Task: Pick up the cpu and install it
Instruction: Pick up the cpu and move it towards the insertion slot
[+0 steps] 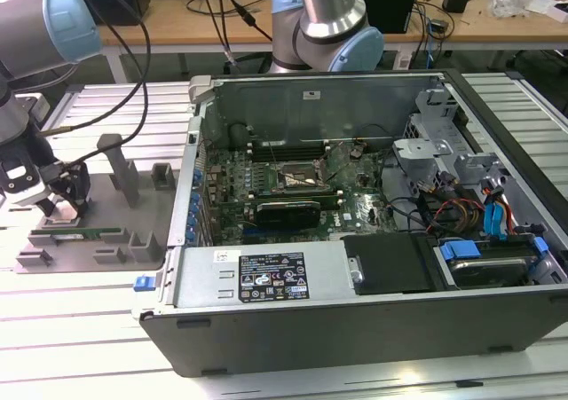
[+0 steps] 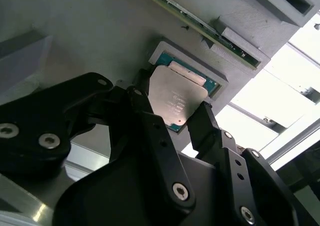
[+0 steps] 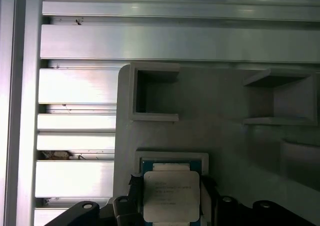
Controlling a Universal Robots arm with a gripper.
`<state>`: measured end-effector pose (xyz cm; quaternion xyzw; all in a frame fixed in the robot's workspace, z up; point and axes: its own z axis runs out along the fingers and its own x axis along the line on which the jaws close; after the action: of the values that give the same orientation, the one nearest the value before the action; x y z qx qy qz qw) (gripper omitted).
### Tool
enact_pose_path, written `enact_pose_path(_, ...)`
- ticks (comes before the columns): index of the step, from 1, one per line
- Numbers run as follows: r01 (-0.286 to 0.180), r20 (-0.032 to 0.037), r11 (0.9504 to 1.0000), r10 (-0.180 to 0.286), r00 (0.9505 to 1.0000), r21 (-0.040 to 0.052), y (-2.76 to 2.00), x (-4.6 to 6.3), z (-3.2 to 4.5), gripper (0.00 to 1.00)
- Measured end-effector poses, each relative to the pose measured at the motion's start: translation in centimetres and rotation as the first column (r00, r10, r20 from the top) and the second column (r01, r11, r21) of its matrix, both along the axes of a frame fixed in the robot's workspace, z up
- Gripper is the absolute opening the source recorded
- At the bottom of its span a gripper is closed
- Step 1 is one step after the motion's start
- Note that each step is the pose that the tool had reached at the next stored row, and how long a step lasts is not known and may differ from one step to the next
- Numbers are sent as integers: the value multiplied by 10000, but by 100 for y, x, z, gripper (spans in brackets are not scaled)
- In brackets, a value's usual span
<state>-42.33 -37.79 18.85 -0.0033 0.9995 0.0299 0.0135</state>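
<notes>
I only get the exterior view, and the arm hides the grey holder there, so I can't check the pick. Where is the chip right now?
Observer: In both wrist views the chip lies in a square framed seat in the grey holder, with the hand right over it.
Operator: Which face is up?
Observer: The silvery metal top. In the first wrist view, a strip of its green board shows along one edge.
</notes>
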Motion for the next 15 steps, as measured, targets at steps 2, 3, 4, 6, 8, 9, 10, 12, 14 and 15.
enact_pose_path(2, 0, 0, 10000, 0, 10000, 0, 0, 0, 29, 55)
enact_pose_path(3, 1, -2, 10000, -1, 10000, -1, 0, 0, 45, 55)
enact_pose_path(4, 0, -1, 10000, 0, 10000, 0, 0, 0, 62, 55)
enact_pose_path(6, 0, -1, 10000, 0, 10000, -1, 0, 0, 83, 55)
enact_pose_path(8, 0, -1, 10000, 0, 10000, -4, 0, 0, 104, 55)
enact_pose_path(9, -1, -1, 10000, 1, 10000, -6, 0, 0, 116, 55)
enact_pose_path(10, -1, -2, 10000, 1, 10000, -8, 0, 0, 132, 55)
enact_pose_path(12, 0, -1, 10000, 0, 10000, -9, 0, 0, 160, 55)
enact_pose_path(14, 0, -1, 10000, 0, 10000, -10, 0, 0, 197, 55)
enact_pose_path(15, 0, -2, 10000, 0, 10000, -10, 0, 0, 216, 55)
